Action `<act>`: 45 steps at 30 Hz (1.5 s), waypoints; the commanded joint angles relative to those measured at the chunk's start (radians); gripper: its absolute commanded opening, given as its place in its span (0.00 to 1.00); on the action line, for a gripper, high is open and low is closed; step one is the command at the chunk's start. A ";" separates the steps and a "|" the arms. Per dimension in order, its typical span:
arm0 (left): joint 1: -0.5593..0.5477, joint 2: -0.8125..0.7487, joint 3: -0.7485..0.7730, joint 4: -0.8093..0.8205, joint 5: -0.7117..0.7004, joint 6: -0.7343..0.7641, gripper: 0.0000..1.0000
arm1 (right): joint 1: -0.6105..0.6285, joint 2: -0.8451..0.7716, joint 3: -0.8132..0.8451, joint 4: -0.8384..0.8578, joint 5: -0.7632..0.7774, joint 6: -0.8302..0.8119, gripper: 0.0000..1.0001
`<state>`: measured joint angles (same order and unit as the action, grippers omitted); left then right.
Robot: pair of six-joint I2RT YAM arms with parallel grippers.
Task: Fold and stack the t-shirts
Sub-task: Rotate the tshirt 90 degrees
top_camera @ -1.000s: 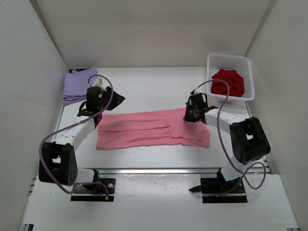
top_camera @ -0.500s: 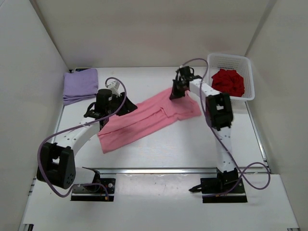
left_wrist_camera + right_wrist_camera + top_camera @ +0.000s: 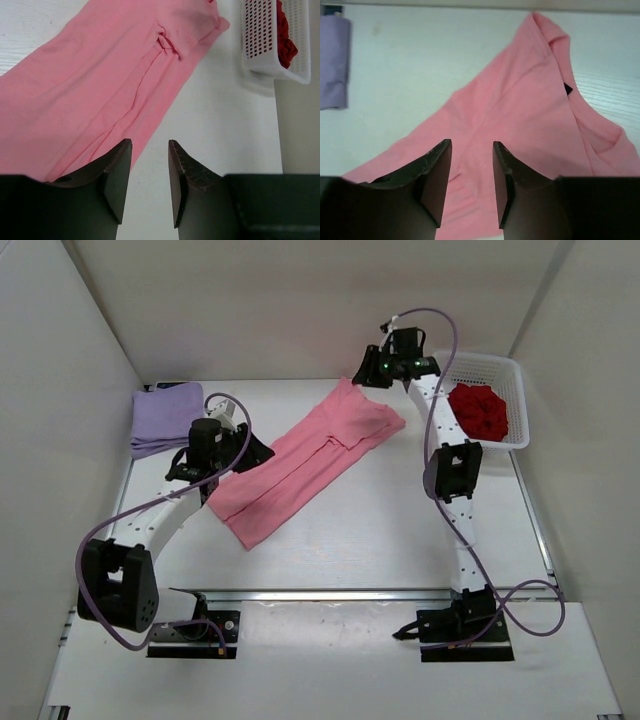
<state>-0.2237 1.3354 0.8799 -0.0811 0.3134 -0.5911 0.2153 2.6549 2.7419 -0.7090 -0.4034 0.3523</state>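
The pink shirt (image 3: 300, 465), folded lengthwise into a long band, lies flat on the surface left of the basket (image 3: 480, 355). Its long axis slants, with the collar end nearest the basket. The left pincer (image 3: 150, 144) hangs released and empty over the half farther from the basket. The right pincer (image 3: 471, 144), also released and empty, hovers over the collar end.

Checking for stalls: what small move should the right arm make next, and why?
Probably move the right end effector toward the front edge of the pink t-shirt, near its middle, ready for a crosswise fold. It hovers open over the collar end holding nothing; the shirt lies flat, already folded lengthwise, and the left end effector stands open near the other end.
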 commanded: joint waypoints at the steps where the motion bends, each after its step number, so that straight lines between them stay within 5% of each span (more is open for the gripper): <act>1: -0.009 -0.060 0.005 -0.002 -0.034 0.011 0.45 | 0.057 -0.239 -0.023 -0.081 -0.021 -0.072 0.37; 3: 0.006 -0.079 -0.035 -0.009 -0.028 0.019 0.34 | 0.108 -0.300 -0.126 -0.156 0.004 -0.122 0.23; 4: 0.015 -0.091 -0.059 -0.009 -0.028 0.017 0.28 | 0.160 -0.305 -0.143 -0.214 0.052 -0.150 0.01; 6: 0.021 -0.114 -0.076 -0.034 -0.048 0.030 0.13 | 0.270 -0.337 -0.246 -0.241 0.189 -0.206 0.00; 8: 0.001 -0.143 -0.088 -0.071 -0.089 0.051 0.12 | 0.386 -0.360 -0.293 -0.202 0.354 -0.237 0.01; 11: -0.011 -0.171 -0.078 -0.120 -0.132 0.080 0.12 | 0.444 -0.407 -0.425 -0.150 0.318 -0.170 0.00; 13: -0.009 -0.176 -0.084 -0.114 -0.155 0.086 0.16 | 0.458 -0.552 -0.717 -0.034 0.307 -0.139 0.01; 15: -0.003 -0.160 -0.091 -0.105 -0.134 0.074 0.19 | 0.470 -0.744 -1.080 0.279 0.305 -0.105 0.00; 19: 0.004 -0.147 -0.113 -0.060 -0.100 0.036 0.21 | 0.406 -1.086 -1.728 0.693 0.140 0.136 0.31; 21: 0.037 -0.134 -0.133 -0.019 -0.057 -0.002 0.23 | 0.363 -1.103 -1.844 0.877 0.037 0.221 0.40; 29: 0.041 -0.088 -0.150 0.050 -0.023 -0.039 0.26 | 0.383 -0.890 -1.782 0.892 0.092 0.300 0.40; 45: -0.035 -0.004 -0.098 0.072 -0.056 -0.033 0.27 | 0.366 -0.635 -1.622 0.845 0.020 0.366 0.13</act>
<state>-0.2413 1.3159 0.7399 -0.0299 0.2577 -0.6250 0.5934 2.0037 1.1332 0.1360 -0.3828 0.7116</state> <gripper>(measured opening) 0.264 0.151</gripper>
